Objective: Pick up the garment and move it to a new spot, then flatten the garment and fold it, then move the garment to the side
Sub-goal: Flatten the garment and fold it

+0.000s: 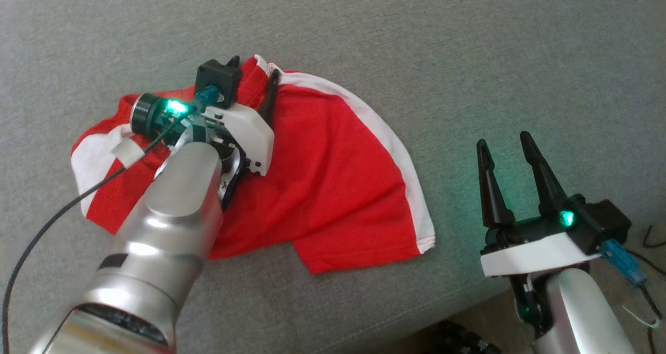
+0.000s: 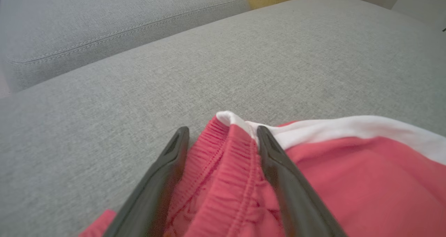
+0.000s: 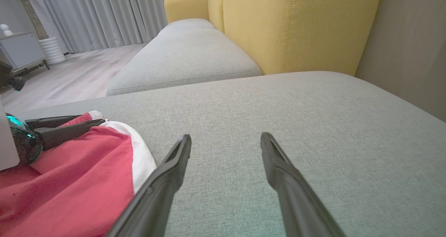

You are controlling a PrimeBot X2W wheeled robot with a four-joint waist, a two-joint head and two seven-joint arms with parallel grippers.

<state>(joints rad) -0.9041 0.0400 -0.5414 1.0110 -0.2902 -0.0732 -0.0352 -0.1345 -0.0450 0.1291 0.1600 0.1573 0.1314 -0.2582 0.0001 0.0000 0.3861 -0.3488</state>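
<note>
Head view: the garment [image 1: 333, 172], red shorts with white side trim, is seen lying partly spread on a grey sofa cushion [image 1: 416, 41], with one end bunched beneath the left arm. The left gripper [image 1: 254, 68] is lowered onto the far edge of the shorts, its dark fingers parted on either side of the waistband. The right gripper [image 1: 503, 139] is held well apart from the cloth, near the cushion's front edge, its fingers spread wide and nothing held between them.

Left wrist view: the left gripper [image 2: 222, 129] is shown with its fingers [image 2: 163, 174] set apart, the gathered elastic waistband [image 2: 223, 167] lying in the gap between them. The right-hand finger is seen touching the white trim; a firm pinch is not shown. The shorts [image 2: 348, 167] rest flat on the cushion.

Right wrist view: the right gripper [image 3: 224, 136] is shown spread wide above bare grey cushion. The shorts [image 3: 76, 174] lie at lower left, just beside its left-hand finger, with the left gripper [image 3: 92, 119] at their far edge. A yellow backrest [image 3: 296, 28] and grey curtains [image 3: 104, 17] are seen beyond.
</note>
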